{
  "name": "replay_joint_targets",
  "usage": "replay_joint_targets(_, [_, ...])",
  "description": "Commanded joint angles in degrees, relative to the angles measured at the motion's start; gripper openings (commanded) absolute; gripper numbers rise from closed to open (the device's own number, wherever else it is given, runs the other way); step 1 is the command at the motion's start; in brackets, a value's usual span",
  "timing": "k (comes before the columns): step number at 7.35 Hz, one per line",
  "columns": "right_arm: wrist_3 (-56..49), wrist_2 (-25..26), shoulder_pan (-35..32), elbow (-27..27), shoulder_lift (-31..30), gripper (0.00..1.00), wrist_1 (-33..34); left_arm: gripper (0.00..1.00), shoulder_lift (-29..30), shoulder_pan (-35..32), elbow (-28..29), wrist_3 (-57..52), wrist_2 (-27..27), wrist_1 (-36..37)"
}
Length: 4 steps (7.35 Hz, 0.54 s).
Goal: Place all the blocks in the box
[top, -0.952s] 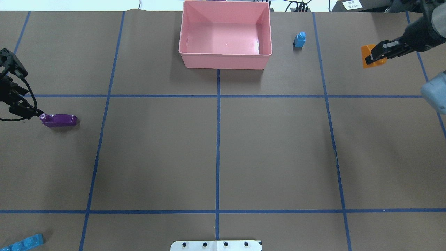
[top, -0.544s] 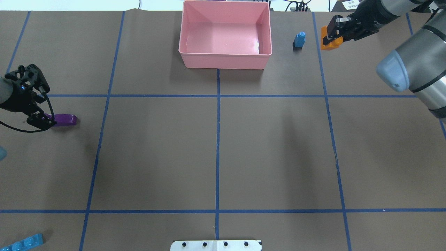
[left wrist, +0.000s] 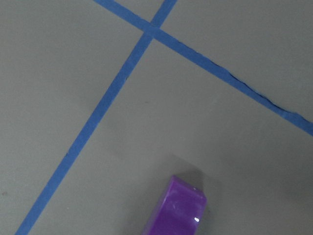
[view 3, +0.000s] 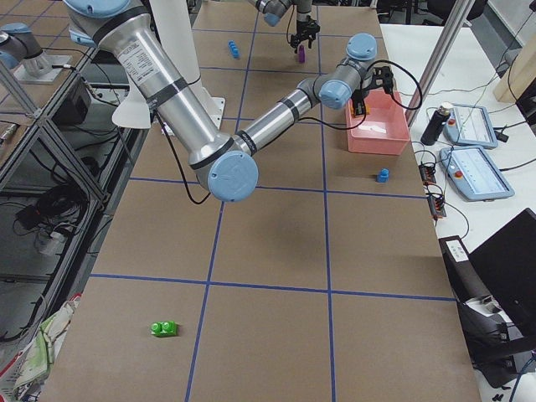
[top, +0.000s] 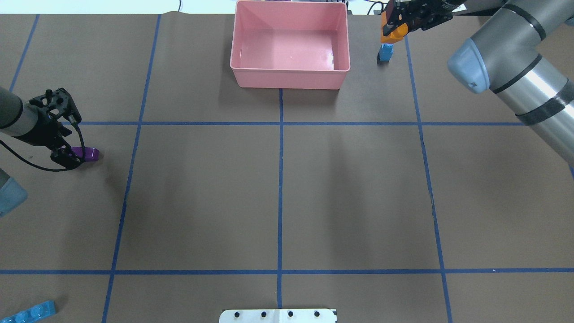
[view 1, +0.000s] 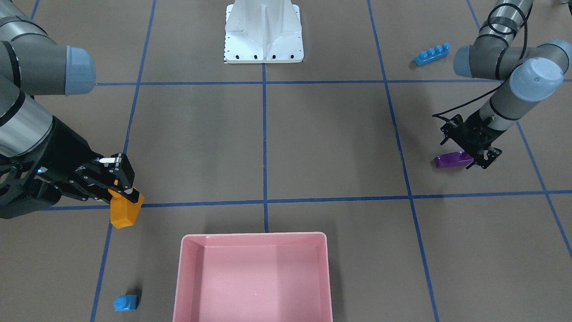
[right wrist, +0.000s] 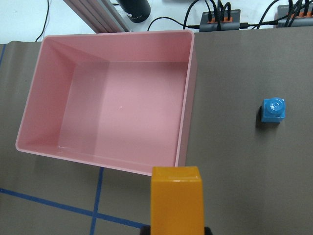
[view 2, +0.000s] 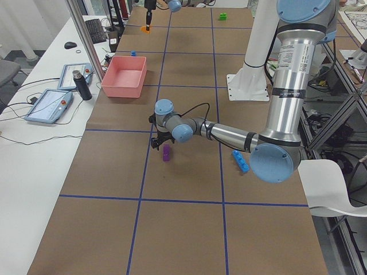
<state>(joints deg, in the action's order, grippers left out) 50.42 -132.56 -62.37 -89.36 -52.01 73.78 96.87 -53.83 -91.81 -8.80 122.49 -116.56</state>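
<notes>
My right gripper (top: 394,22) is shut on the orange sloped brick (top: 391,34) and holds it in the air just right of the pink box (top: 289,80), above the small light-blue one-stud brick (top: 385,53). The right wrist view shows the orange brick (right wrist: 176,198) with the box (right wrist: 183,122) ahead of it. My left gripper (top: 71,154) is low over the stud end of the purple sloped brick (top: 90,154), which lies on the table; its jaws stand apart (view 1: 476,163). The long light-blue brick (top: 29,312) lies at the near left. The green brick (view 3: 163,328) lies far off.
The white base plate (top: 278,316) sits at the near middle edge. Blue tape lines cross the brown table cover. The box interior holds no brick. Operator tablets and a bottle (view 2: 80,86) stand beyond the table's far edge.
My right gripper has carried the orange brick left, from the far right to just beside the box. My left gripper has moved right onto the purple brick's stud end; the brick has stayed put.
</notes>
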Motion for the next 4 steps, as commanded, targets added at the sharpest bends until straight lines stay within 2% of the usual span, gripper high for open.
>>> replay_joint_targets(1, [2.90,2.38,2.24,0.50,2.52,0.00,0.05,0.99,0.78,-0.04,2.41,-1.65,0.03,-0.07])
replay_joint_targets(4, [3.89,4.06,3.74,0.85,4.11,0.00,0.05,0.99,0.43,0.04,4.08,-2.01,-0.32,-0.24])
